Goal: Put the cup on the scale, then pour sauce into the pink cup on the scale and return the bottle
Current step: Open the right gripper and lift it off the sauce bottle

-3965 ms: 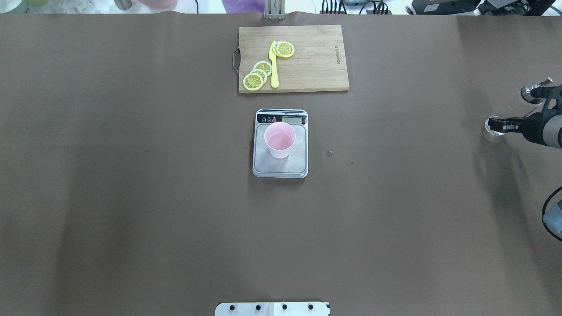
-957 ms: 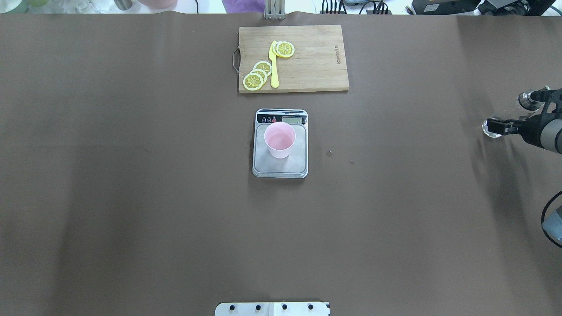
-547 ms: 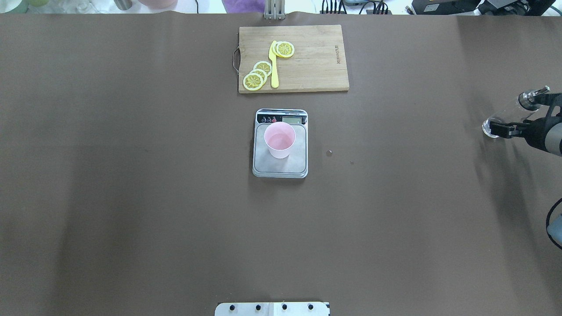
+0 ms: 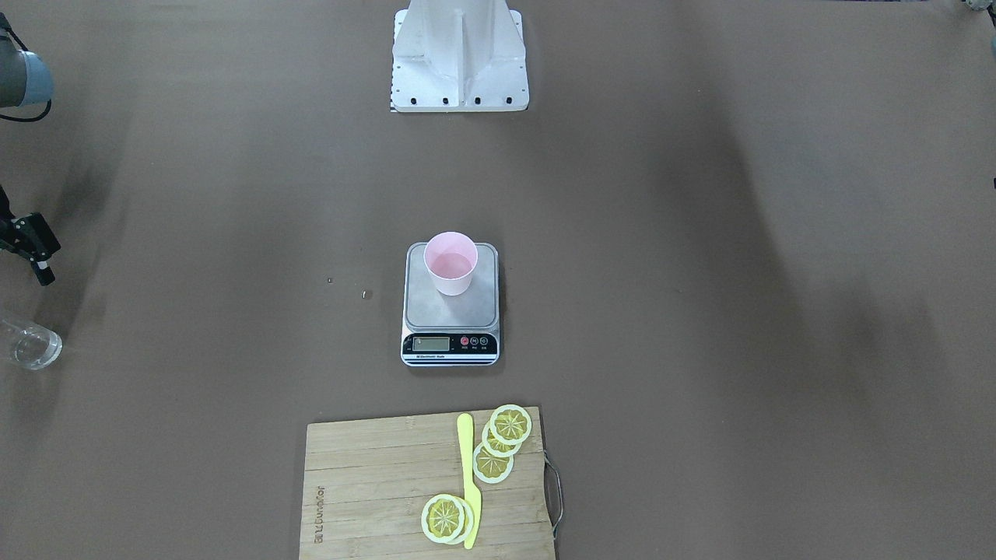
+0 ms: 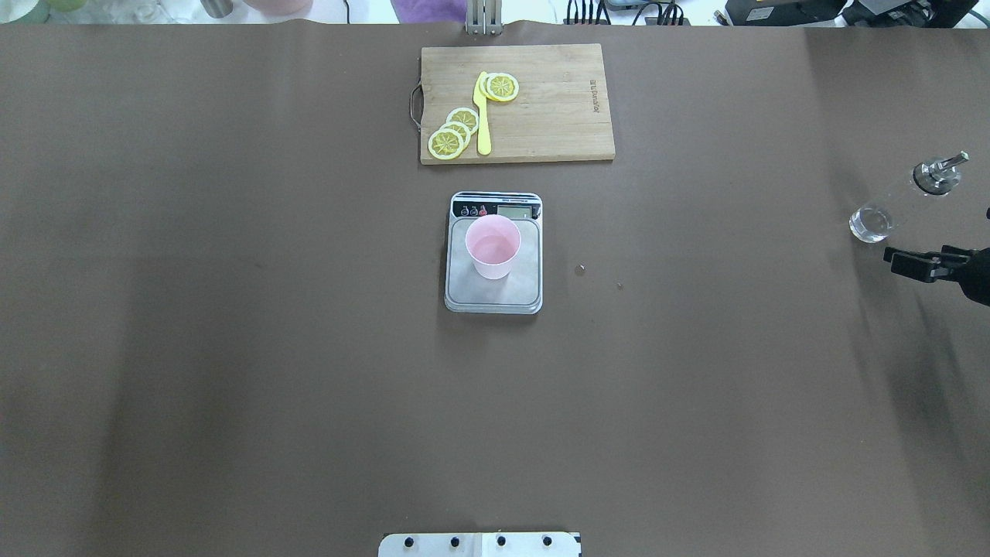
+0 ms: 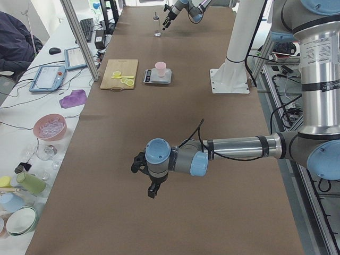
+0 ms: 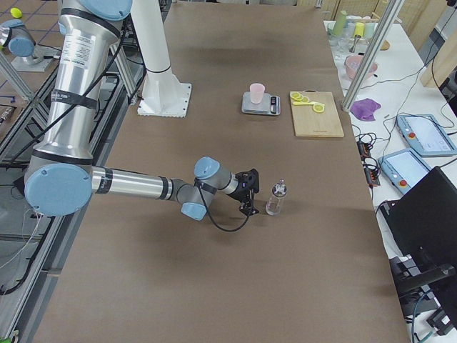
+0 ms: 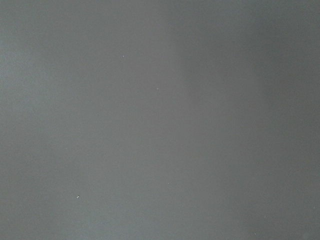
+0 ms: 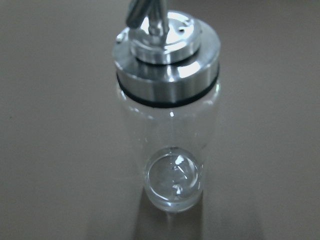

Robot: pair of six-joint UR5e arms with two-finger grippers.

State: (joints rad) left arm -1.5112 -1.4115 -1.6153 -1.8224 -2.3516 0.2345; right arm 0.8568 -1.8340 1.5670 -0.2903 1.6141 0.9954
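Observation:
The pale pink cup (image 5: 493,246) stands upright on the silver scale (image 5: 493,298) at the table's middle, also in the front view (image 4: 450,263) on the scale (image 4: 450,315). The clear bottle (image 5: 897,203) with its silver pourer stands by itself at the table's far right, and fills the right wrist view (image 9: 167,120). Any sauce in it is barely visible. My right gripper (image 5: 909,261) is open and empty, just clear of the bottle on the robot's side. My left gripper (image 6: 151,183) shows only in the exterior left view, hanging over bare table; I cannot tell whether it is open or shut.
A bamboo cutting board (image 5: 557,116) with lemon slices (image 5: 452,135) and a yellow knife (image 5: 483,116) lies beyond the scale. Two small specks (image 5: 581,268) lie on the brown cover right of the scale. The robot's base plate (image 5: 479,544) sits at the near edge.
My right gripper has let go of the bottle and drawn back toward the robot. The bottle now stands alone on the table. Cup and scale have not moved.

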